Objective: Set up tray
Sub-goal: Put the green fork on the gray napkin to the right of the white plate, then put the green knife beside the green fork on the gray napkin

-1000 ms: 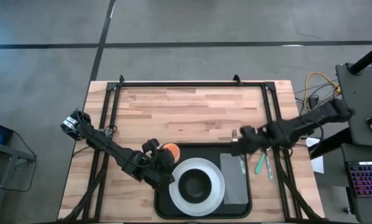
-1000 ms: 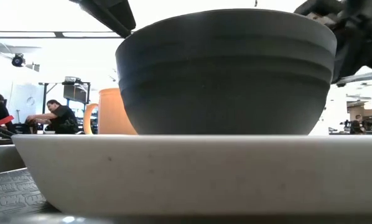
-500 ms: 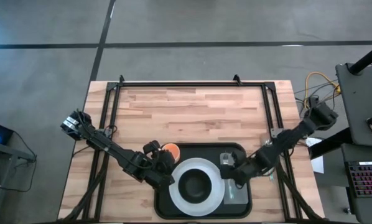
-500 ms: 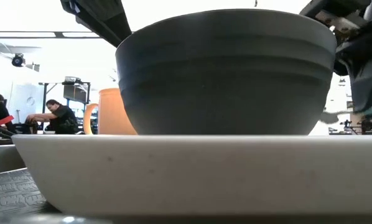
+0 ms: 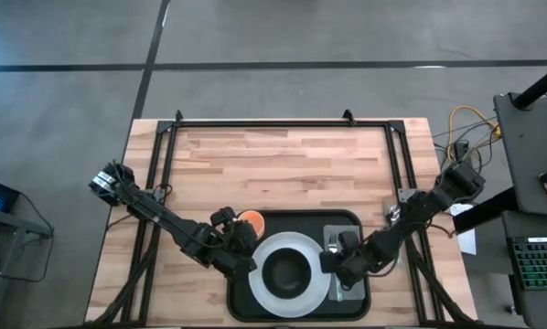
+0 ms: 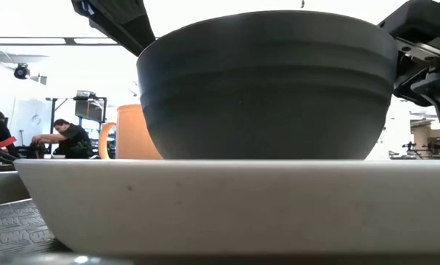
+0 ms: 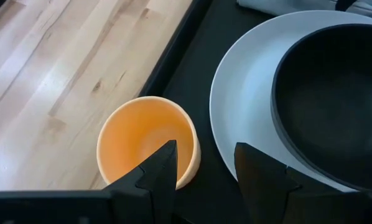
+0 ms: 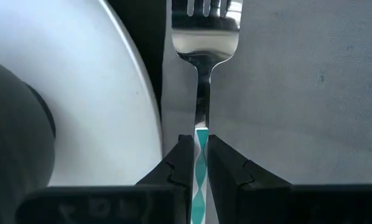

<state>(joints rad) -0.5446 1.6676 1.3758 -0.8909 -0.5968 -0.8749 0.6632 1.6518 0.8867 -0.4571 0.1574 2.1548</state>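
The black tray (image 5: 255, 294) lies at the table's near edge. On it stand a white plate (image 5: 262, 258) with a dark bowl (image 5: 287, 268) and an orange cup (image 5: 252, 220), also seen from above in the left wrist view (image 7: 147, 140). A grey napkin (image 8: 292, 93) lies right of the plate. My right gripper (image 8: 200, 140) is over the napkin, shut on a fork (image 8: 204, 37). My left gripper (image 7: 203, 167) hovers open above the cup's side toward the plate. My right gripper pinches the fork's teal-and-white patterned handle (image 8: 201, 132) between its two fingers, coming from above with the fork running forward along them. The fork's head (image 8: 206, 22) is at the napkin's edge beside the plate (image 8: 93, 93); whether it rests there I cannot tell.
Bare wooden tabletop (image 5: 283, 164) stretches from the tray to the far edge, framed by black rails. Cables (image 5: 461, 128) and a desk with a keyboard (image 5: 534, 265) stand off the right side. In the low view, people (image 6: 65, 136) sit in the room behind.
My right gripper, shut on the fork, has swung from right of the tray's far right corner toward the near edge and leftward, coming down over the napkin beside the plate. The fork has travelled with it and now points along the napkin's left edge.
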